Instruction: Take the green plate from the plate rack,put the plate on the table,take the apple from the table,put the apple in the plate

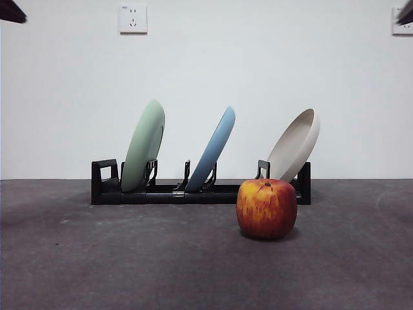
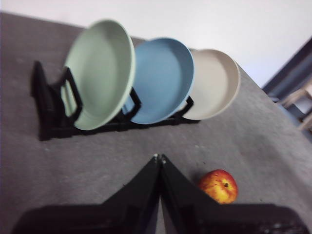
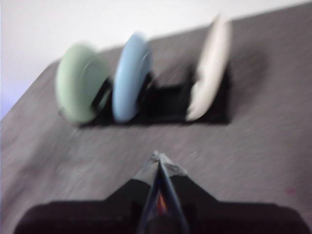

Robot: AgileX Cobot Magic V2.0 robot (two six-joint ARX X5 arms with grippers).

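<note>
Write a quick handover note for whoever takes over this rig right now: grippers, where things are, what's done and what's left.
Left gripper: shut, empty, above the table, back from the rack.
Right gripper: shut, nothing visibly held, also back from the rack.
Green plate: in the plate rack, end slot, beside the blue plate; beige plate at the other end.
Apple: on the table before the rack.
Done: nothing. Left: every step.

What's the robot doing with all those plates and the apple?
Nothing is being held yet. Three plates lean in the plate rack: the green plate, a blue plate and a beige plate. The apple sits on the table in front of the rack, near the beige plate. The left gripper and the right gripper both hang back from the rack, jaws shut and empty. The green plate is not out of the rack yet.
</note>
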